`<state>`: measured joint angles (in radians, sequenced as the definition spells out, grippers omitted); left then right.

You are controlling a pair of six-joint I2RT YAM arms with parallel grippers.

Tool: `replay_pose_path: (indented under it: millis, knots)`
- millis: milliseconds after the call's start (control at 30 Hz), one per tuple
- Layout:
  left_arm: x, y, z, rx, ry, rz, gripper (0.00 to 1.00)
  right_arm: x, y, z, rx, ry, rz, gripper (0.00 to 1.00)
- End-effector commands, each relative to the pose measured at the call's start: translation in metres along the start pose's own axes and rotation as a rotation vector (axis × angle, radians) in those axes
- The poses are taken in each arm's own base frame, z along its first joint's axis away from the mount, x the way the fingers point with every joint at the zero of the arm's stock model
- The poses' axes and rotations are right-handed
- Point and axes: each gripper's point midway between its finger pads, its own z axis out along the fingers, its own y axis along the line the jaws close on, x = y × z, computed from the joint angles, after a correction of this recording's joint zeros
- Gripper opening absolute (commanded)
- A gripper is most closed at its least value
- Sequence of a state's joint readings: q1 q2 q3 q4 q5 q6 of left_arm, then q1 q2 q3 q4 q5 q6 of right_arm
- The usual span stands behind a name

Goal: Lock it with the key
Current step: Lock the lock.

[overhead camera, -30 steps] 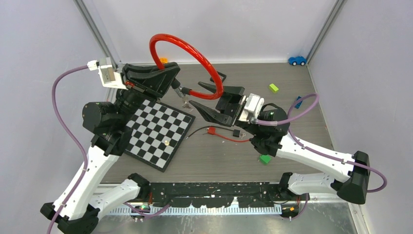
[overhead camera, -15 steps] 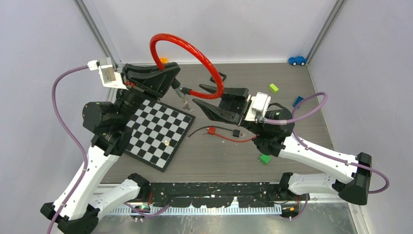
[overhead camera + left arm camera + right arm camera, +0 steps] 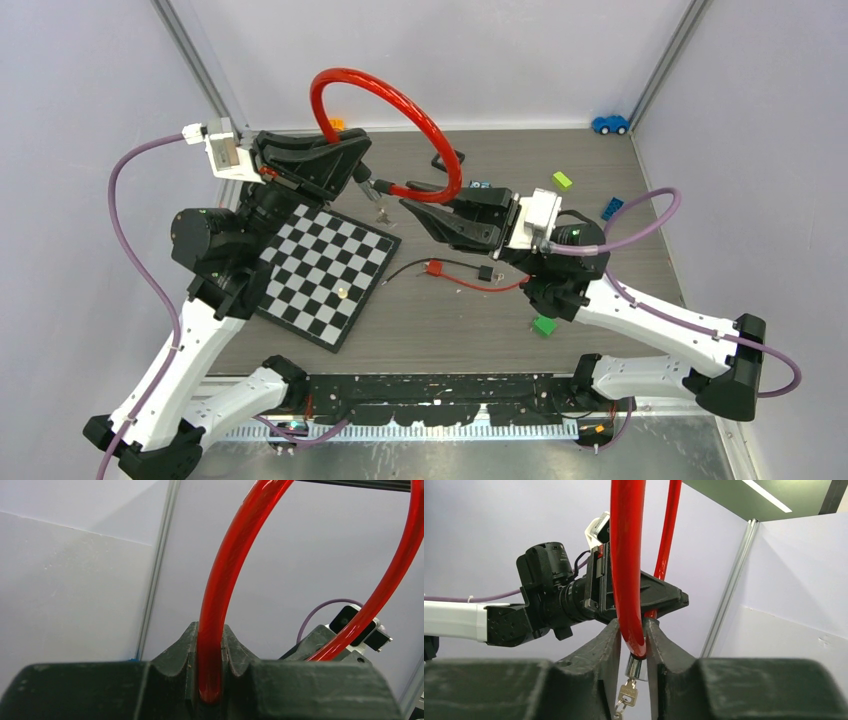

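- Nearest, we see a green block [image 3: 543, 326] beside the right arm, then a red-and-black wire [image 3: 455, 275] and a chessboard [image 3: 325, 270].
- The right gripper [image 3: 632, 626] clasps the red cable lock [image 3: 628, 555] near its end, with a small key [image 3: 627, 694] dangling just below.
- The left gripper [image 3: 209, 630] clenches the same loop, raised above the table.
- Farthest, we find a blue toy car [image 3: 609, 124] by the back wall.

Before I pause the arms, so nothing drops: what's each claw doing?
Left claw: closed on the red cable.
Right claw: closed on the same red cable, just above the hanging keys.
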<state>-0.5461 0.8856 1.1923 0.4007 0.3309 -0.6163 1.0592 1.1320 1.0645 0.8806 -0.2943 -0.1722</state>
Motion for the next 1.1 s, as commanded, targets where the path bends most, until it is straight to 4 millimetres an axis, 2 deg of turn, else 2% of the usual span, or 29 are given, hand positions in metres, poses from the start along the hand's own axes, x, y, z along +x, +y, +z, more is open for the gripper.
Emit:
replay_pose_path:
  millis: [0,33,100,367,767,933,1067]
  knots:
    - [-0.022,-0.011,0.000,0.025,-0.074,0.025,0.00,-0.034,-0.003,0.008,-0.002,-0.076,-0.012,0.19]
    - [-0.022,-0.011,0.000,0.026,-0.073,0.024,0.00,-0.033,-0.004,0.009,-0.001,-0.069,-0.014,0.09]
    - [-0.021,-0.012,0.001,0.032,-0.070,0.022,0.00,-0.029,-0.005,0.009,0.005,-0.058,-0.013,0.01]
    - [-0.021,-0.014,0.004,0.051,-0.066,0.005,0.00,0.003,-0.012,0.014,0.055,0.017,-0.025,0.01]
    - [-0.023,-0.014,0.003,0.038,-0.071,-0.006,0.00,0.073,-0.044,0.002,0.269,0.203,-0.294,0.01]
    - [-0.022,-0.013,0.003,0.034,-0.068,-0.006,0.00,0.081,-0.042,0.001,0.273,0.210,-0.265,0.01]
    - [-0.022,-0.012,0.001,0.025,-0.071,-0.004,0.00,0.074,-0.038,0.001,0.257,0.193,-0.228,0.02]
